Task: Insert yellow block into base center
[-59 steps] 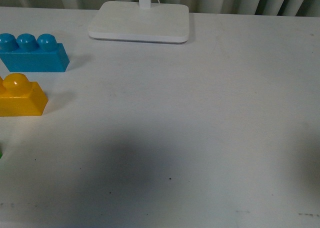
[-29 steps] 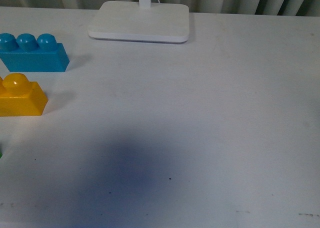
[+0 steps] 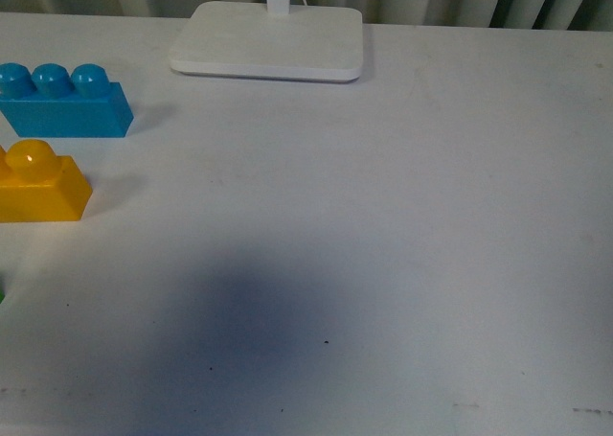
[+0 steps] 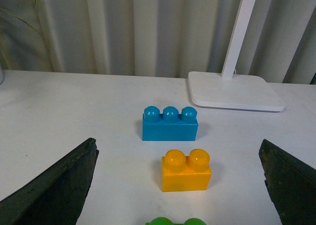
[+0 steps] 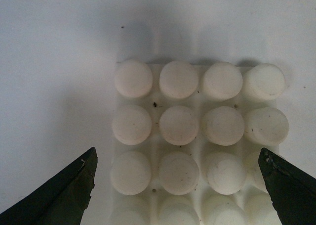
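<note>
yellow block (image 3: 40, 189) untouched at front view's left edge; base (image 5: 200, 148) bare; left gripper (image 4: 177, 146) and right gripper (image 5: 177, 156) both spread, empty.

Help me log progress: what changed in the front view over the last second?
Nothing was moved, gripped or released; only the shadow on the table changed slightly. The yellow block, blue block and lamp foot stayed put.
</note>
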`<action>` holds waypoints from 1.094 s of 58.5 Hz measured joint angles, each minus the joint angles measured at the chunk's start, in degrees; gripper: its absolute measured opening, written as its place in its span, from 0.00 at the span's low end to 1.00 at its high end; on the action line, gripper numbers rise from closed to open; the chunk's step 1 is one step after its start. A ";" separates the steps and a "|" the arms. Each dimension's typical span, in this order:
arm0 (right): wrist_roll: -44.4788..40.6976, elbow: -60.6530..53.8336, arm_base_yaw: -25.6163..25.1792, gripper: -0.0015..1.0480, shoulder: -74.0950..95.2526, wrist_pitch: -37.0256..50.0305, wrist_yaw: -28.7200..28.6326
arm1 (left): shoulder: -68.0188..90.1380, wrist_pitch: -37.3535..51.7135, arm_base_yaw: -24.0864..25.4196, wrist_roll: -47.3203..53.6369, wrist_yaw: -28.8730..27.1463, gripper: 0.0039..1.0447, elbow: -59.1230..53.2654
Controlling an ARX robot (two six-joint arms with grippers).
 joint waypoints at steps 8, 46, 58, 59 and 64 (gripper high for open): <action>-0.57 2.47 -1.25 0.91 2.56 -3.30 -1.27 | 0.00 0.00 0.00 0.02 0.00 0.94 0.00; -5.77 7.54 -4.61 0.91 9.09 -4.74 -1.36 | 0.00 0.00 0.00 0.02 -0.02 0.94 0.00; -7.43 8.41 -5.79 0.91 9.70 -5.62 -2.34 | 0.00 0.00 0.00 0.02 0.02 0.94 0.00; -7.82 8.52 -5.88 0.91 9.88 -5.62 -1.99 | 0.00 0.00 0.00 0.02 0.02 0.94 0.00; -8.94 8.90 -6.19 0.91 10.32 -6.23 -1.64 | 0.00 0.00 0.00 0.02 0.00 0.94 0.00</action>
